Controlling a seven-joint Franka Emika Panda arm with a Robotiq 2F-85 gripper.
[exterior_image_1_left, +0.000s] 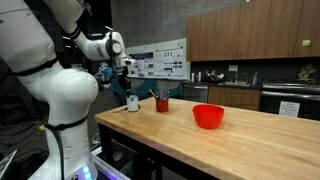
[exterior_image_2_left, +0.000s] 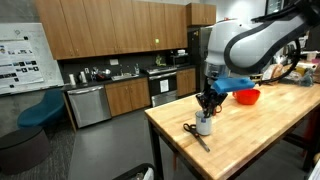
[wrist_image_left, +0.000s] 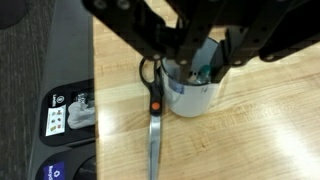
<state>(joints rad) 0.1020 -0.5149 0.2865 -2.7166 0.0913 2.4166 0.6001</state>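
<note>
Near the edge of the surface (wrist_image_left: 262, 135), the claw (wrist_image_left: 208, 52) dips into a white cup (wrist_image_left: 190, 98). Its fingers are narrowed about what looks like a teal pen (wrist_image_left: 205, 70) standing inside, though blur hides whether they actually pinch it. Scissors (wrist_image_left: 153, 130) lie flat just beside the cup; the teal pen is probably light, stiff and smooth, best pinched on its upper shaft above the rim.
</note>
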